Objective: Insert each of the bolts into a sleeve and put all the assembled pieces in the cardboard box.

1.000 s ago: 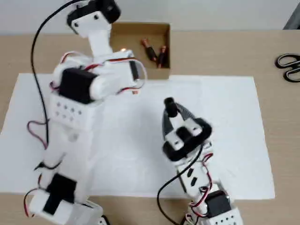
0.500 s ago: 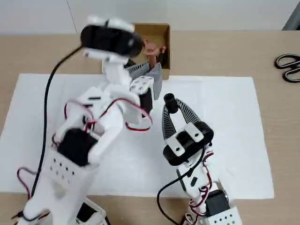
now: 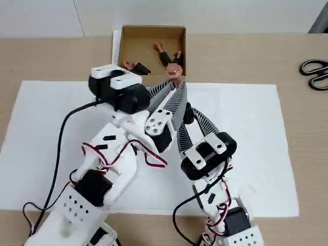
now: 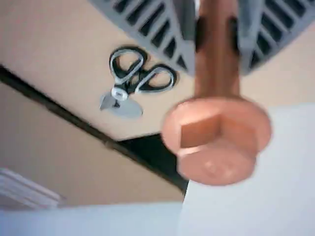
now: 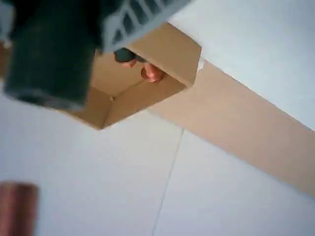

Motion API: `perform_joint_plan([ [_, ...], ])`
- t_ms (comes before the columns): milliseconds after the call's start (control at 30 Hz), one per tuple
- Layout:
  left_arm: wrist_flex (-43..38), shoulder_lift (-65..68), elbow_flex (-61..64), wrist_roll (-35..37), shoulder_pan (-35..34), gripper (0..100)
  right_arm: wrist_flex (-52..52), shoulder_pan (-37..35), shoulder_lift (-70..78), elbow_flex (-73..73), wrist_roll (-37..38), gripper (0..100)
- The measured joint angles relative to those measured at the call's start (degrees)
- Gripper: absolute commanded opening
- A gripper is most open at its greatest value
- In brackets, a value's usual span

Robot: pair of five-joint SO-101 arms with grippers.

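left claw (image 3: 176, 86) clamped on a copper-coloured hex-headed bolt (image 4: 216, 132), right claw (image 3: 188, 119) on a short black cylindrical sleeve (image 5: 49, 54)

the bolt is gripped by its shank between the grey ribbed fingers (image 4: 142, 24), and its head juts out past them. in the high view it is seen at the near wall of the open brown cardboard box (image 3: 141, 46), by the right corner. the sleeve is pinched at the tips of the right claw, just beside the left claw, above the white paper sheet (image 3: 246, 128) spread on the tan wooden tabletop (image 3: 230, 56). three copper-and-black pieces (image 3: 164, 54) are laid inside the box. black-handled scissors (image 3: 315, 72) are placed on the tabletop, well apart to the right.
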Motion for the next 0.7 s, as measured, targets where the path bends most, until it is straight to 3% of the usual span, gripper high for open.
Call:
perform_joint_plan([
  [400, 0.1, 1.7, 0.3, 0.0, 0.2, 1, -3.2, -0.2, 0.0, 0.0, 0.0, 0.3],
  [700, 10.1, 1.8, 0.3, 0.0, 1.9, 1, -3.2, -0.3, 0.0, 0.0, 0.0, 0.3],
])
